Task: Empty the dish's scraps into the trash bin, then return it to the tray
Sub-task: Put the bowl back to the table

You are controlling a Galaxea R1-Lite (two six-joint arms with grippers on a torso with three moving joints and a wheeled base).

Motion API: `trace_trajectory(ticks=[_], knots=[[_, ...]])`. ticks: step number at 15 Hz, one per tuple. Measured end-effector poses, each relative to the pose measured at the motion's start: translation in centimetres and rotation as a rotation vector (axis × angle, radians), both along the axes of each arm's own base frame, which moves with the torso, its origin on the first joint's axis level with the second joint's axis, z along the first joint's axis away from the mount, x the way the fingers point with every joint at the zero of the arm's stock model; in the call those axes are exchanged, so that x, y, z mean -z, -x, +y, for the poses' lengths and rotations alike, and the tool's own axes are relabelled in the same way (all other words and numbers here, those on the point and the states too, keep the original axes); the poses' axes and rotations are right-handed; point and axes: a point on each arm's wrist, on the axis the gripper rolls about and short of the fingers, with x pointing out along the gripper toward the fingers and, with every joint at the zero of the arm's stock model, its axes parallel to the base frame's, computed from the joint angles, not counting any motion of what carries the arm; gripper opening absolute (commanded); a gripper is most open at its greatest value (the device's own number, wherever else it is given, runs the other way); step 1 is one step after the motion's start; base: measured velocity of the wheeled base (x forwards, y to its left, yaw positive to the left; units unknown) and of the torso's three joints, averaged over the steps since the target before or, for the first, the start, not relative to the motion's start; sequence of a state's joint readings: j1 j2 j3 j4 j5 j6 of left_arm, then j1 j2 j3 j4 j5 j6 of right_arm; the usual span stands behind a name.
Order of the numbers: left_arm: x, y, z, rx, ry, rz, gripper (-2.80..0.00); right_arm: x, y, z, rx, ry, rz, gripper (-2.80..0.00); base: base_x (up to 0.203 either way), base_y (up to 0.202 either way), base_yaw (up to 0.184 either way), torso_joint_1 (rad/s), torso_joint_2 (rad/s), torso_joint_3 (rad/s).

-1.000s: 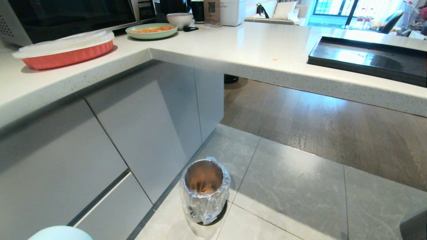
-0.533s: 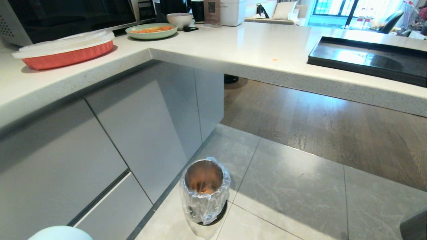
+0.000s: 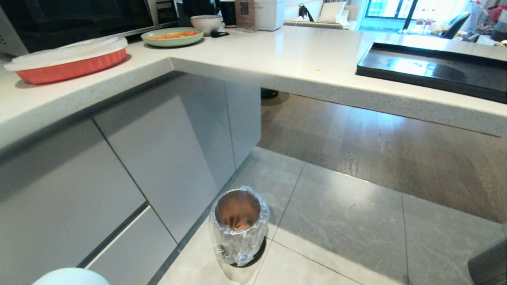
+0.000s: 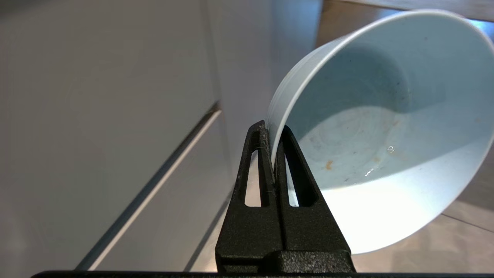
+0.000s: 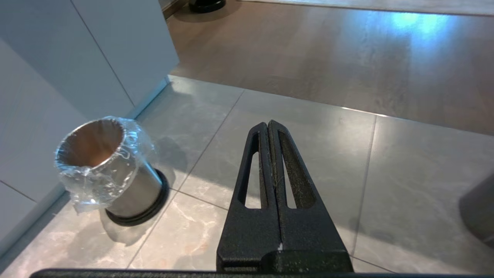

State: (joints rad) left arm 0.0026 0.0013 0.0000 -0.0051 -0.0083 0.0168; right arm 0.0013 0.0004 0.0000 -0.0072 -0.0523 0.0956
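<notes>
While the left gripper (image 4: 274, 154) pinches the rim of the dish (image 4: 386, 127) between its jaws, the dish hangs tilted on its side, mouth turned toward the wrist camera, in front of the grey cabinet fronts (image 4: 96, 116). Its inside holds only a wet sheen and a few small orange-brown flecks; no pieces of food lie in it. From the head view just a pale curve of the dish (image 3: 71, 276) shows at the lower edge, to the left of the trash bin (image 3: 239, 225) and nearer the robot.

That trash bin stands on the grey floor tiles (image 3: 348, 229) just beside the base of the cabinets, its crinkled clear liner folded over the rim and its coppery inside open upward. A small orange patch low inside it may be the scraps (image 3: 237, 227); it is too small to be sure.

Up on the tabletop (image 3: 277, 51), well above and to the right of the bin, lies the tray (image 3: 431, 69), bare and glossy. Farther left of the bin on the same tabletop sit a red baking dish (image 3: 67, 65) under a clear lid and a green plate (image 3: 172, 37) with orange food.

The right gripper (image 5: 269, 133) hangs over the tiles to the right of the bin, jaws pressed together on nothing.
</notes>
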Motion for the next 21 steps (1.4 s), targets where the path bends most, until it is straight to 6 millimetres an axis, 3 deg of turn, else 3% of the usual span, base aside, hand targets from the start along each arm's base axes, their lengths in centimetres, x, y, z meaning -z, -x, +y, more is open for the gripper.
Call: trace_trajectory(ticks=[8, 21], knots=[[-0.02, 0.0, 0.0, 0.001, 0.0, -0.002, -2.8, 0.01, 0.0, 0.0, 0.001, 0.0, 0.001, -2.8, 0.0, 0.005, -0.16, 0.002, 0.0, 0.002], [-0.02, 0.0, 0.0, 0.001, 0.0, -0.001, -2.8, 0.01, 0.0, 0.0, 0.001, -0.001, 0.001, -2.8, 0.0, 0.0, 0.0, 0.0, 0.0, 0.0]])
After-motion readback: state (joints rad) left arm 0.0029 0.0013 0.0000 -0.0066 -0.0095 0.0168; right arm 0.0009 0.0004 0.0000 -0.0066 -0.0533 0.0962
